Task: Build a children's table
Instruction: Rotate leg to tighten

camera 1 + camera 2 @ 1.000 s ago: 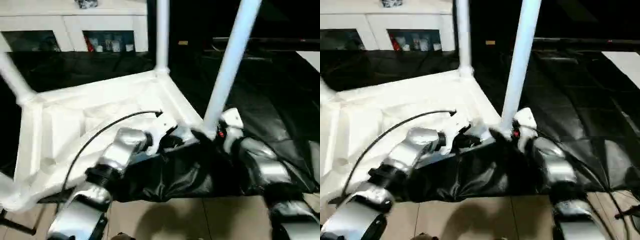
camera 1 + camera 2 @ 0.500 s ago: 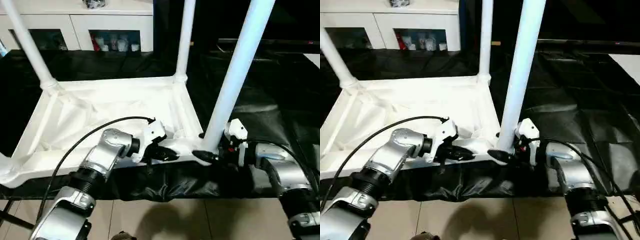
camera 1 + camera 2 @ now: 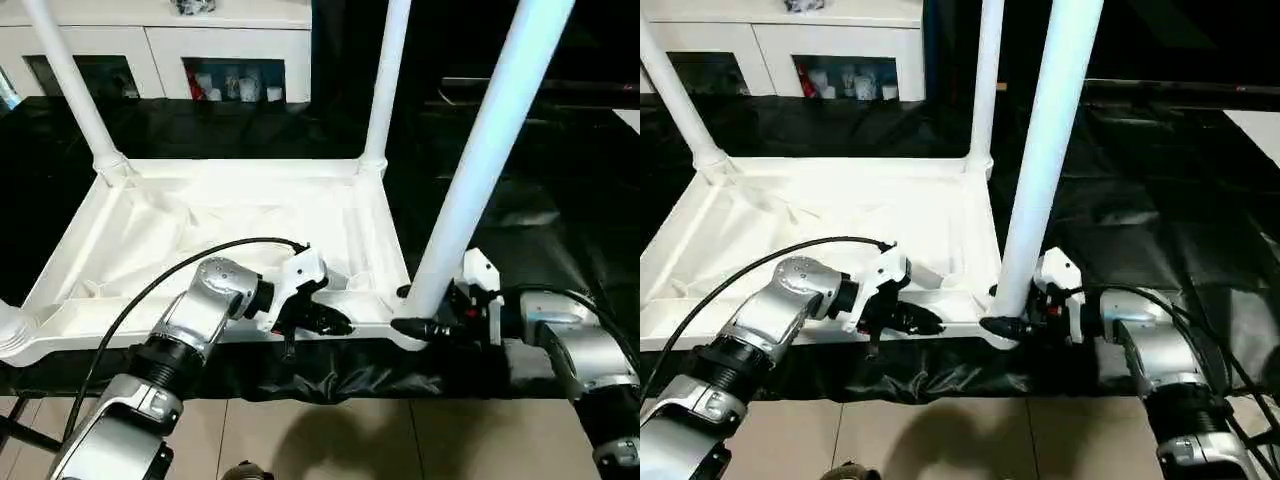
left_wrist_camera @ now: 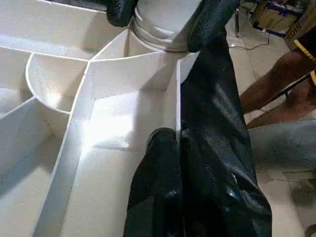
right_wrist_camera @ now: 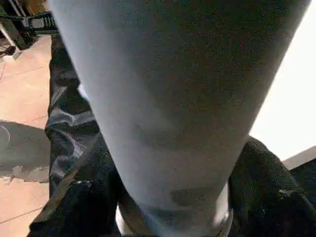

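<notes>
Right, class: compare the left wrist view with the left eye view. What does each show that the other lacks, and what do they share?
Left wrist view: the ribs under the tabletop seen close up, and a person's leg beside the work.

Left eye view: the white cabinet, the far left leg and far right leg standing up, and the left forearm and right forearm.

Both: the near leg in its corner socket, the right gripper with its fingers either side of that leg's base, and the black sheet.

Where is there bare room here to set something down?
Inside the upturned table top, the middle between the two far legs is bare. The near right corner is crowded: both hands, left and right, at the near leg.
</notes>
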You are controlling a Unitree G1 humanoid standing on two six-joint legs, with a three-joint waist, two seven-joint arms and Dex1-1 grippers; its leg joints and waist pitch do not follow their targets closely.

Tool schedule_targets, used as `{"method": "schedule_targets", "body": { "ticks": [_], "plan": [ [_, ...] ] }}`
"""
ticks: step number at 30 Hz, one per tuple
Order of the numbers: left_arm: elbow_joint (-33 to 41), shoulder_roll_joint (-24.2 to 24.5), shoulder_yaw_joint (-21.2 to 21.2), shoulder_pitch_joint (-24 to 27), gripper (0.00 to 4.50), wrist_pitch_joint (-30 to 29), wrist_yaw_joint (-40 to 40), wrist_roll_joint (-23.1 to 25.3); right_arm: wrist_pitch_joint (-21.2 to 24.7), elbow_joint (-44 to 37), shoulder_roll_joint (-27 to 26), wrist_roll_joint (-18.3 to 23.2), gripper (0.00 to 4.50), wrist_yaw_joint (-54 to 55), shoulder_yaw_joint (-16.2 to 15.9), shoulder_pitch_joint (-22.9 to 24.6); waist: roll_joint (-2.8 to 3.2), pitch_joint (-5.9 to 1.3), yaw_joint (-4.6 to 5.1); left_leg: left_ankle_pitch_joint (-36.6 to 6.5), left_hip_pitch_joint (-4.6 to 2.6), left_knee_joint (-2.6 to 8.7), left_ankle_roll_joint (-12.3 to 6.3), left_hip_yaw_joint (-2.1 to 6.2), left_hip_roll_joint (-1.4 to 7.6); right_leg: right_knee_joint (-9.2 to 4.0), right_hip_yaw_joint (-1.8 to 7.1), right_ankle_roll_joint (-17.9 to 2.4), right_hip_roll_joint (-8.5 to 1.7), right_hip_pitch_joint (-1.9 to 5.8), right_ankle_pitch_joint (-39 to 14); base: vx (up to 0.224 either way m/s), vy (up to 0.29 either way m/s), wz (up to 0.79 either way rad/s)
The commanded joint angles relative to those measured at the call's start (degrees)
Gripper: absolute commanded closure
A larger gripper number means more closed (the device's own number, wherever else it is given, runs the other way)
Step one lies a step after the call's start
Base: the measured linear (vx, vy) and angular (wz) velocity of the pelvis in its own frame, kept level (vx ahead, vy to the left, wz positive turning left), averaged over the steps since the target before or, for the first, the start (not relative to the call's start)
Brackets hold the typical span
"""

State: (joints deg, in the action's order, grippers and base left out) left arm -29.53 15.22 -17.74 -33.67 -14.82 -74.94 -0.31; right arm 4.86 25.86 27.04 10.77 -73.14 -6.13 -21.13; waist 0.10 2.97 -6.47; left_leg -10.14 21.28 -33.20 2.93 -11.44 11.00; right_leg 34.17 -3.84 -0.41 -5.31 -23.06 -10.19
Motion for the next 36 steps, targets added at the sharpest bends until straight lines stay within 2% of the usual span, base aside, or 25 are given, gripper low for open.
{"method": "schedule_targets", "body": {
  "ticks": [1,2,4,5,7,9,12,15,18,20,21,22,25,27,29,32,36],
  "plan": [
    [0.9,-2.9,-0.9,-0.5,4.50,0.0,2.1,-1.1,-0.6,-1.5,-2.1,-0.2,1.91,0.0,-2.4,0.2,-1.09,-3.71,0.08,-9.4,-0.72,3.33,-5.29,0.85,2.56,-3.70,2.30,-13.4,-3.39,2.68,-11.8,0.000,0.000,0.00],
    [0.9,-2.9,-0.9,-0.5,4.50,0.0,2.1,-1.1,-0.6,-1.5,-2.1,-0.2,1.91,0.0,-2.4,0.2,-1.12,-3.68,0.08,-9.6,-0.73,3.35,-5.18,0.85,2.54,-3.78,2.30,-13.3,-3.38,2.68,-12.2,0.000,0.000,0.00],
    [-1.2,-5.1,0.5,-1.7,4.50,-0.5,7.5,-0.4,-1.6,0.7,-5.5,0.1,1.91,6.4,-0.3,-0.9,-1.14,-3.65,0.29,-10.1,-0.72,3.41,-4.47,0.94,2.48,-3.84,2.36,-13.0,-3.46,2.58,-13.1,0.000,0.000,0.00],
    [-2.5,-6.5,1.3,-2.5,4.50,-0.7,11.0,0.1,-2.6,2.6,-7.2,-0.8,1.91,10.6,0.5,-1.7,-1.11,-3.56,0.45,-10.4,-0.76,3.49,-4.15,0.96,2.45,-4.00,2.37,-12.9,-3.47,2.48,-13.8,0.000,0.000,0.00],
    [-4.4,-8.8,2.5,-3.7,4.50,-1.2,15.9,0.5,-2.7,5.9,-9.8,-2.9,1.93,18.2,1.3,-3.3,-1.11,-3.43,0.79,-12.4,-0.91,3.63,-2.31,1.16,2.24,-4.44,2.26,-11.7,-3.51,2.44,-18.2,0.000,0.000,0.00],
    [-5.3,-10.0,3.0,-4.3,4.50,-1.3,18.4,0.8,-3.2,7.3,-11.0,-3.7,1.93,21.0,1.5,-3.9,-1.14,-3.52,0.99,-13.0,-0.87,3.65,-2.02,1.21,2.24,-4.47,2.33,-11.0,-3.53,2.54,-18.9,0.000,0.000,0.00],
    [-6.8,-13.4,4.0,-5.5,4.50,-1.7,24.0,1.0,-2.6,10.5,-14.8,-5.3,1.93,29.5,2.1,-5.6,-1.12,-3.59,1.49,-11.8,-0.80,3.59,-2.14,1.13,2.11,-4.31,2.38,-11.3,-3.41,2.43,-16.5,0.000,0.000,0.00],
    [-6.8,-15.3,4.1,-5.7,4.50,-1.9,26.7,1.2,-1.2,12.3,-17.1,-6.2,1.93,35.3,2.8,-6.7,-1.13,-3.77,1.41,-10.1,-0.66,3.32,-3.42,1.00,2.01,-4.03,2.46,-11.7,-3.34,2.65,-13.2,0.000,0.000,0.00],
    [-7.3,-16.7,4.5,-5.9,4.50,-1.1,28.7,1.5,-1.8,13.8,-18.7,-6.9,1.93,38.1,3.4,-7.5,-1.09,-3.83,1.51,-8.6,-0.51,3.25,-4.33,0.97,1.97,-3.83,2.34,-12.3,-3.25,2.80,-11.1,0.000,0.000,0.00],
    [-7.7,-17.3,4.4,-5.9,4.50,-0.4,29.1,1.7,-3.2,14.5,-19.5,-6.6,1.93,38.6,3.8,-8.0,-1.09,-3.76,1.53,-9.3,-0.57,3.27,-4.20,0.93,1.96,-4.04,2.29,-12.1,-3.28,2.73,-12.5,0.000,0.000,0.00],
    [-7.6,-17.3,4.4,-5.9,4.50,-0.3,29.1,1.8,-3.4,14.5,-19.6,-6.3,1.58,38.5,4.0,-8.1,-1.09,-3.70,1.52,-9.9,-0.63,3.33,-4.14,0.96,2.01,-4.14,2.33,-11.8,-3.33,2.74,-13.3,0.000,0.000,0.00],
    [-7.5,-17.2,4.2,-5.8,4.50,-0.2,28.9,1.8,-3.4,14.4,-19.6,-6.1,1.44,38.3,4.2,-8.3,-1.10,-3.70,1.50,-10.3,-0.63,3.34,-4.13,0.98,2.03,-4.18,2.31,-11.7,-3.37,2.76,-13.8,0.000,0.000,0.00],
    [-7.0,-16.6,3.9,-5.4,4.50,0.0,28.2,1.6,-2.7,13.3,-19.0,-4.9,1.33,36.8,4.9,-8.4,-1.06,-3.63,1.61,-11.4,-0.62,3.51,-3.98,1.07,2.09,-4.30,2.31,-11.3,-3.29,2.71,-14.8,0.000,0.000,0.00],
    [-6.8,-16.0,4.0,-5.2,4.50,0.2,27.5,1.5,-2.4,12.6,-17.9,-4.4,0.98,35.3,5.0,-8.5,-1.04,-3.66,1.61,-11.4,-0.68,3.49,-3.98,1.06,2.10,-4.28,2.33,-11.4,-3.29,2.69,-14.6,0.000,0.000,0.00],
    [-6.8,-15.7,4.1,-5.1,4.50,0.6,26.9,1.6,-2.7,12.2,-17.2,-4.4,0.96,33.9,4.8,-8.5,-1.03,-3.67,1.62,-11.2,-0.64,3.46,-4.11,1.04,2.10,-4.21,2.36,-11.7,-3.30,2.69,-13.8,0.000,0.000,0.00],
    [-6.5,-14.6,3.9,-4.8,4.50,0.9,24.7,1.4,-3.4,11.0,-15.3,-4.5,0.60,30.0,3.9,-8.0,-1.11,-3.74,1.58,-10.4,-0.59,3.37,-4.53,1.01,2.11,-4.06,2.35,-12.1,-3.31,2.78,-12.6,0.000,0.000,0.00],
    [-5.9,-12.8,3.5,-4.2,4.50,0.9,21.6,1.1,-2.4,7.8,-11.9,-3.2,0.50,21.4,2.2,-6.2,-1.24,-3.78,1.40,-9.7,-0.45,3.18,-5.83,0.93,2.02,-3.93,2.33,-12.4,-3.27,3.05,-10.8,0.000,0.000,0.00]
  ]
}}
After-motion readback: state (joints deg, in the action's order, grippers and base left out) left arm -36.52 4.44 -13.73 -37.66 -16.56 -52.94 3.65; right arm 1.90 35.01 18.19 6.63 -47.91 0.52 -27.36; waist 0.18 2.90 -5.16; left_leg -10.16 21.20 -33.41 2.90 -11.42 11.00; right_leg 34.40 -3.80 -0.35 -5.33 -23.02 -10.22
